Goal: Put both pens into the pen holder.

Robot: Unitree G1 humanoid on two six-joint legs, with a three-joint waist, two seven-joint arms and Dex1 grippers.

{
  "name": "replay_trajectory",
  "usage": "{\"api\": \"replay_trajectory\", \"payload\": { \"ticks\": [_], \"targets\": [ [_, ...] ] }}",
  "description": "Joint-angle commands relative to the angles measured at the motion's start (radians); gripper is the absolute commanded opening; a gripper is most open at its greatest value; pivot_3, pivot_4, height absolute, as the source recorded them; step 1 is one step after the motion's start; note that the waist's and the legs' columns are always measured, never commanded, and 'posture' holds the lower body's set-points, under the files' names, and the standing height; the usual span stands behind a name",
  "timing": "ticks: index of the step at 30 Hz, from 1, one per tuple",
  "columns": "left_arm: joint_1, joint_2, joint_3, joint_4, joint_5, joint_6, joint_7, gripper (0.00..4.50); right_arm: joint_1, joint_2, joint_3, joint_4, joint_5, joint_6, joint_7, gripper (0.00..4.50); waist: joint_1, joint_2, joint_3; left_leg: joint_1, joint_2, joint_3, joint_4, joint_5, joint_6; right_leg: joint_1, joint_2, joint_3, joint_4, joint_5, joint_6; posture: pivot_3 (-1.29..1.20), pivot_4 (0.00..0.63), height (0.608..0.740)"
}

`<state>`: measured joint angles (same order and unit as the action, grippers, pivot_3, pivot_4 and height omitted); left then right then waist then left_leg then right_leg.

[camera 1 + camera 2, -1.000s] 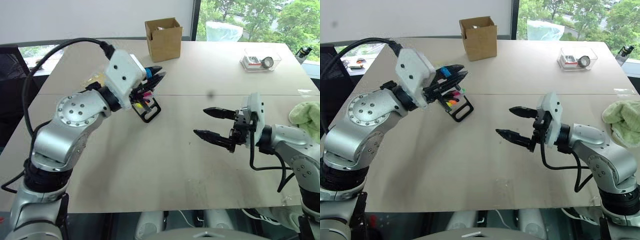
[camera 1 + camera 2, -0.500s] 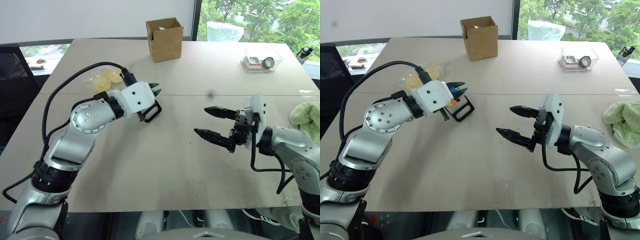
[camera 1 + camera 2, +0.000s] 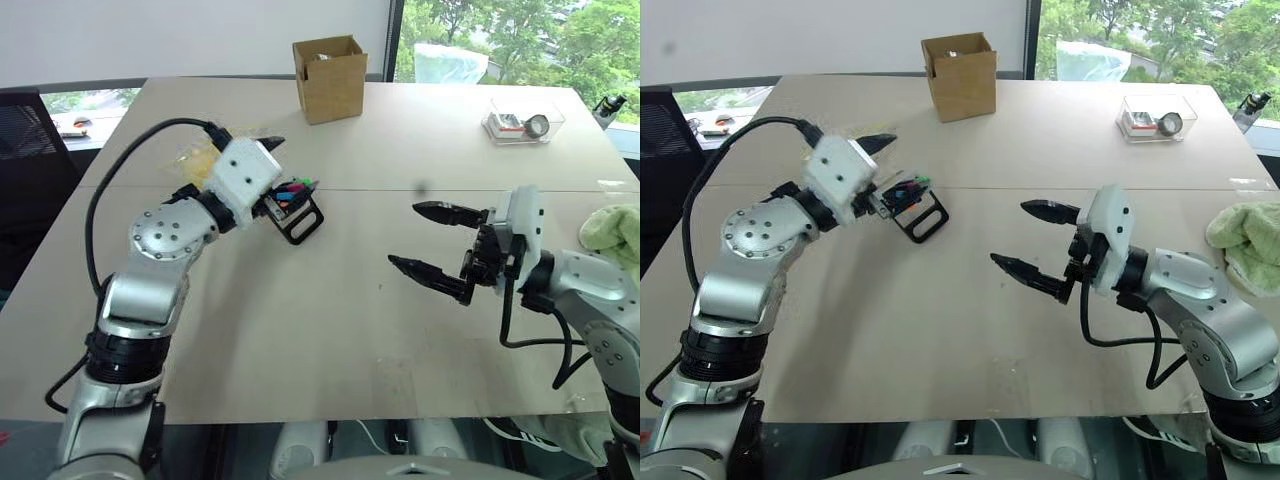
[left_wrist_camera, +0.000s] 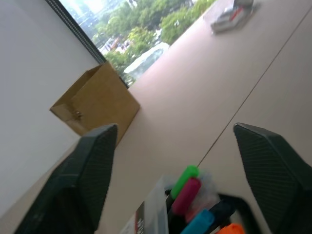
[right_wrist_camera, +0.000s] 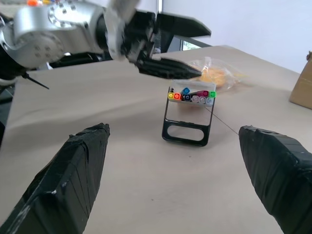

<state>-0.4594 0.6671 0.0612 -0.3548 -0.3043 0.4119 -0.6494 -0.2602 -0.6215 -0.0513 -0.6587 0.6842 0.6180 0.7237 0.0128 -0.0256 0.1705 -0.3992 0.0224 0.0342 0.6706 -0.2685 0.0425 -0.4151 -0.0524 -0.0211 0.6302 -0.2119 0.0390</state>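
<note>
Left gripper (image 3: 278, 172) hangs just behind the holder (image 3: 296, 212) in the eye views, its 2 fingers spread apart and holding nothing. That black holder stands on the table (image 3: 300, 330), coloured pen and marker ends (image 3: 295, 187) sticking out of its top. Right gripper (image 3: 428, 240) hovers over the table well to the holder's right, fingers wide and empty. A box (image 3: 328, 78) sits at the far edge.

Left wrist view: both fingers (image 4: 92, 170) stand far apart, with green, magenta and blue ends (image 4: 187, 190) between them and the box (image 4: 95, 105) beyond.

Right wrist view: its fingers (image 5: 68, 180) are spread wide; the holder (image 5: 189, 117) stands upright ahead, a row of 7 ends in its top, the left gripper (image 5: 183, 51) open just above.
</note>
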Motion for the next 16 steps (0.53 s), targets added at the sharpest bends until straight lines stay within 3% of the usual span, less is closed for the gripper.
{"api": "replay_trajectory", "payload": {
  "ticks": [1,6,10,16],
  "targets": [
    [0.059,0.006,0.134,-0.159,-0.306,0.21,-0.048,3.94,0.038,-0.033,-0.046,-0.059,0.0,-0.013,-0.012,4.5,-0.002,0.0,0.0,0.001,0.0,0.0,0.0,0.0,0.0,0.0,0.0,0.0,0.001,0.0,0.0,0.0,0.15,0.74],
    [0.25,0.082,0.221,-0.279,-0.504,0.394,-0.063,3.94,0.202,-0.119,-0.175,-0.073,0.015,0.034,-0.019,4.5,0.001,0.0,0.0,0.002,0.0,-0.001,0.0,0.0,0.0,0.0,-0.001,0.0,0.004,0.0,0.0,0.0,0.15,0.74],
    [0.449,0.086,0.272,-0.306,-0.491,0.396,-0.045,3.94,0.415,-0.168,-0.313,-0.052,-0.025,0.021,0.01,4.5,0.003,0.0,0.0,0.003,0.0,-0.002,0.0,0.0,0.0,0.001,-0.001,-0.001,0.003,-0.001,-0.001,0.0,0.15,0.74],
    [0.643,0.083,0.366,-0.309,-0.462,0.361,-0.033,3.94,0.549,-0.166,-0.417,-0.064,-0.037,0.029,-0.012,4.5,-0.001,0.0,-0.001,0.008,0.0,0.001,0.001,0.0,0.0,0.003,0.0,0.003,0.006,-0.005,-0.001,0.0,0.15,0.74]
  ]
}}
